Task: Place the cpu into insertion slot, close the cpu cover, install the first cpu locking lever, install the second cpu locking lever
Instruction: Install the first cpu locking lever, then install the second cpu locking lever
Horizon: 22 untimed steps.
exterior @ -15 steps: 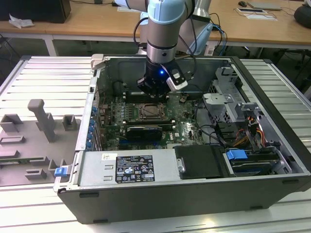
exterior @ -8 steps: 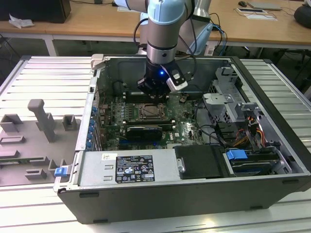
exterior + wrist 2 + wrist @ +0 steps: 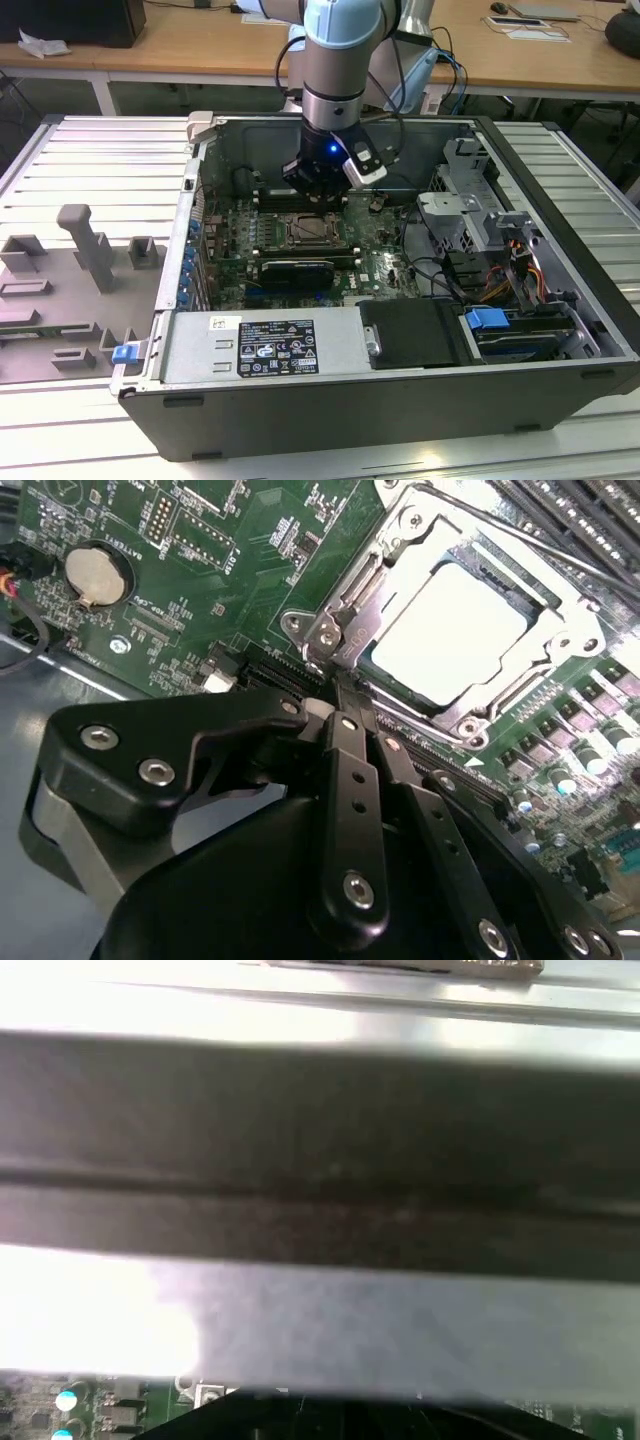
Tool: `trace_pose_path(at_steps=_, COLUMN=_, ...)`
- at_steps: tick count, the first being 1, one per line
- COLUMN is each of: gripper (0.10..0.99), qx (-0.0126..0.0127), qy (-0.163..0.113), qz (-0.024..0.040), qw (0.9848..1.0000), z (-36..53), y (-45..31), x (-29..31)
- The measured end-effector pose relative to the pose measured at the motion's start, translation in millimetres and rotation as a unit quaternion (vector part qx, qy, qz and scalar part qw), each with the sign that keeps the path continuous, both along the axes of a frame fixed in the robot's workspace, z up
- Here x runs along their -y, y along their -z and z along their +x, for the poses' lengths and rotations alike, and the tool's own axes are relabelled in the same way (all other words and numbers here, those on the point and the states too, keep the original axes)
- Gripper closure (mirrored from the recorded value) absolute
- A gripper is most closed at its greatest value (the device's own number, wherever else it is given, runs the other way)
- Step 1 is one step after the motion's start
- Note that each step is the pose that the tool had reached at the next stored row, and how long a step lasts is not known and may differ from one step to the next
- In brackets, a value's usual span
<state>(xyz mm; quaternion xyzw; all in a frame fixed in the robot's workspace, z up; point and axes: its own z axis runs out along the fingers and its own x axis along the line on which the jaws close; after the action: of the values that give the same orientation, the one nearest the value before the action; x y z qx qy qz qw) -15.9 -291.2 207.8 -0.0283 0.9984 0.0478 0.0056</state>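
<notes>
Centrally in the exterior view, the tool (image 3: 318, 183) hangs inside the open computer case (image 3: 560, 180), just above the insertion slot (image 3: 312, 230) on the green motherboard (image 3: 235, 250); the case rests on a ribbed metal counter (image 3: 100, 160).

Next, in the second wrist view, the cpu (image 3: 450, 640) lies seated in the insertion slot (image 3: 560, 615) at the upper right of the frame, its pale top glaring (almost white). The cpu cover (image 3: 345, 615) frames it, flat over the slot. The tool (image 3: 345, 705) sits at lower centre, its black fingers (image 3: 348, 780) drawn together with nothing between them, tips just beside the cover's near corner. A round coin battery (image 3: 92, 577) sits at upper left.

Lastly, in the first wrist view, a blurred dark band (image 3: 320, 1160) crosses the frame.
</notes>
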Motion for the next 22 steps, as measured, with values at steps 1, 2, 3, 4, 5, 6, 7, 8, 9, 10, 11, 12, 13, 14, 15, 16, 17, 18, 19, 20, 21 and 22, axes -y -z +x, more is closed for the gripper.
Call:
trace_pose_path(at_steps=1, gripper=0.980, qx=0.0000, qy=0.000, qz=0.0000, qw=1.0000, z=0.0, y=-3.2, x=0.0)
trace_pose_path(at_steps=2, gripper=0.980, qx=0.0000, qy=0.000, qz=-0.0002, qw=1.0000, z=0.0, y=-5.9, x=0.0)
trace_pose_path(at_steps=3, gripper=0.980, qx=0.0001, qy=0.000, qz=-0.0001, qw=1.0000, z=0.0, y=-7.1, x=-0.1)
trace_pose_path(at_steps=4, gripper=0.980, qx=0.0001, qy=0.000, qz=-0.0001, qw=1.0000, z=0.0, y=-7.1, x=0.0)
trace_pose_path(at_steps=5, gripper=0.980, qx=0.0000, qy=0.000, qz=-0.0002, qw=1.0000, z=0.0, y=-7.2, x=0.5)
trace_pose_path(at_steps=6, gripper=0.980, qx=0.0000, qy=0.000, qz=-0.0003, qw=1.0000, z=0.0, y=-7.3, x=1.4)
trace_pose_path(at_steps=7, gripper=0.980, qx=0.0000, qy=0.000, qz=-0.0002, qw=1.0000, z=0.0, y=-7.2, x=2.3)
trace_pose_path(at_steps=8, gripper=0.980, qx=0.0000, qy=0.000, qz=-0.0003, qw=1.0000, z=0.0, y=-7.3, x=2.9)
trace_pose_path(at_steps=9, gripper=0.980, qx=0.0001, qy=0.000, qz=-0.0002, qw=1.0000, z=0.0, y=-7.2, x=3.2)
trace_pose_path(at_steps=10, gripper=0.980, qx=0.0000, qy=0.000, qz=-0.0002, qw=1.0000, z=0.0, y=-7.2, x=3.5)
trace_pose_path(at_steps=11, gripper=0.980, qx=0.0000, qy=0.000, qz=-0.0002, qw=1.0000, z=0.0, y=-7.2, x=3.7)
trace_pose_path(at_steps=12, gripper=0.980, qx=0.0000, qy=0.000, qz=-0.0002, qw=1.0000, z=0.0, y=-7.2, x=4.1)
trace_pose_path(at_steps=13, gripper=0.980, qx=0.0000, qy=0.000, qz=-0.0002, qw=1.0000, z=0.0, y=-7.2, x=4.4)
trace_pose_path(at_steps=14, gripper=0.980, qx=0.0000, qy=0.000, qz=-0.0002, qw=1.0000, z=0.0, y=-7.2, x=4.7)
trace_pose_path(at_steps=15, gripper=0.980, qx=0.0000, qy=0.000, qz=-0.0003, qw=1.0000, z=0.0, y=-7.3, x=4.9)
trace_pose_path(at_steps=16, gripper=0.980, qx=0.0000, qy=0.000, qz=-0.0003, qw=1.0000, z=0.0, y=-7.3, x=5.1)
trace_pose_path(at_steps=17, gripper=0.980, qx=0.0000, qy=0.000, qz=-0.0003, qw=1.0000, z=0.0, y=-7.3, x=5.8)
trace_pose_path(at_steps=18, gripper=0.980, qx=0.0000, qy=0.000, qz=-0.0003, qw=1.0000, z=0.0, y=-7.3, x=6.8)
trace_pose_path(at_steps=19, gripper=0.980, qx=0.0000, qy=0.000, qz=-0.0003, qw=1.0000, z=0.0, y=-7.3, x=7.6)
trace_pose_path(at_steps=20, gripper=0.980, qx=0.0000, qy=0.000, qz=-0.0003, qw=1.0000, z=0.0, y=-7.3, x=8.9)
trace_pose_path(at_steps=21, gripper=0.980, qx=0.0000, qy=0.000, qz=-0.0003, qw=1.0000, z=0.0, y=-7.3, x=9.9)
trace_pose_path(at_steps=22, gripper=0.980, qx=0.0000, qy=0.000, qz=-0.0002, qw=1.0000, z=0.0, y=-7.2, x=11.2)
